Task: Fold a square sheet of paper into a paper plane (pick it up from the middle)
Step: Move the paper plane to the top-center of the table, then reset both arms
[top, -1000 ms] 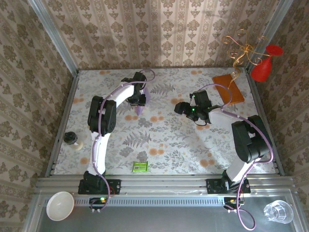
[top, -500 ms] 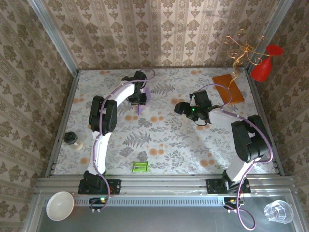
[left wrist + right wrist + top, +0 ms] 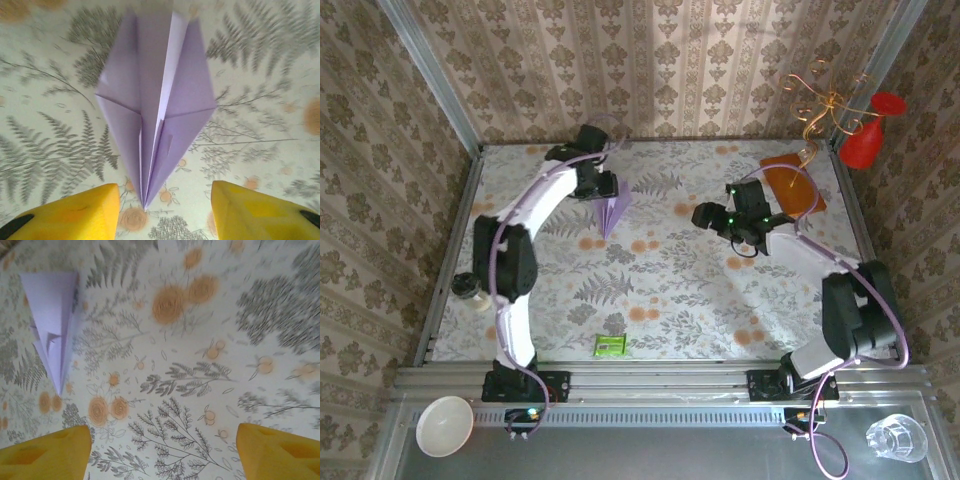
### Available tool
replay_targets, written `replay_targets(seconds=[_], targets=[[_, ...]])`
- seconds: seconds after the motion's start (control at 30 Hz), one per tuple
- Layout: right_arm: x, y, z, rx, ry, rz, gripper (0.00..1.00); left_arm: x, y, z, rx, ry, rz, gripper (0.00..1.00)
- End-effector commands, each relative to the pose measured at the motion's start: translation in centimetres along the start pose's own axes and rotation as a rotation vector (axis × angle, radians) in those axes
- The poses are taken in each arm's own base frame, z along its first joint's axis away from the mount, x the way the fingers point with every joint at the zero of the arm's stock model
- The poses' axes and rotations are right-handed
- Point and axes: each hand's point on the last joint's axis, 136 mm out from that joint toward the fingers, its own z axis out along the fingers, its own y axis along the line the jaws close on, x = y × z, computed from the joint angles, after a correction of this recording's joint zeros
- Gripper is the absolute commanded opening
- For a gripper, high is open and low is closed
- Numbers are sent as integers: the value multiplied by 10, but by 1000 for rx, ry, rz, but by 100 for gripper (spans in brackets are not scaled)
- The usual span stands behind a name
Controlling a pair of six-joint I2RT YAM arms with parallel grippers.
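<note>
Top external view: the paper plane [image 3: 613, 210] lies flat on the far left part of the table [image 3: 660, 290], its nose pointing toward the arm bases. It is a narrow lavender dart. The left gripper [image 3: 599, 189] hovers just behind its tail, and I read that as a hand-off position, the plane set down and let go. The right gripper [image 3: 706, 214] hangs over the middle of the table, well apart from the plane, turned toward it as if watching. An orange-brown board [image 3: 798, 186] sits at the far right and a small green packet [image 3: 610, 346] near the front edge; neither is part of the work. The cloth is pale with grey ferns and orange blossoms. Damask wallpaper lines three walls, and a red vase [image 3: 866, 142] stands in the far right corner.

Left wrist view: my left gripper [image 3: 164, 194] has its yellow fingers [image 3: 75, 212] spread, with nothing between them. The plane [image 3: 155, 100] rests just ahead, its nose toward the camera and its lengthwise creases crisp. It touches neither finger.

Right wrist view: the right gripper [image 3: 163, 440] stands wide, holding nothing. The plane [image 3: 52, 315] shows at upper left, flat on the cloth. I judge the folding complete.
</note>
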Motion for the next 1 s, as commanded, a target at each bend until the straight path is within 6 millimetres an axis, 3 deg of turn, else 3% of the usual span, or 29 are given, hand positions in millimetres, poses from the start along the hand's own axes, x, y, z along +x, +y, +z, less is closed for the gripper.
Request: replay_targets(seconds=[0.0, 0.17, 0.23, 0.3, 0.47, 0.63, 0.73, 0.8, 0.97], targets=[[-26, -15, -37, 132, -125, -74, 80, -11, 15, -42, 35, -129, -67, 58], [-44, -40, -88, 290, -296, -144, 86, 8, 55, -72, -59, -285, -44, 83], [-48, -57, -107, 376, -353, -155, 98, 20, 72, -80, -116, -334, -28, 92], [-49, -74, -122, 463, -408, -158, 100, 34, 88, -84, -167, -369, -17, 100], [-48, -112, -150, 619, -533, -166, 100, 67, 130, -92, -292, -481, -34, 100], [-41, -140, -157, 678, -641, -188, 100, 98, 177, -90, -372, -488, -136, 100], [-33, -160, -155, 713, -645, -178, 100, 107, 195, -85, -403, -476, -159, 100], [-29, -172, -150, 719, -648, -165, 100, 110, 206, -81, -427, -479, -152, 100], [-29, -179, -126, 656, -635, -185, 100, 103, 218, -76, -439, -565, -91, 100]])
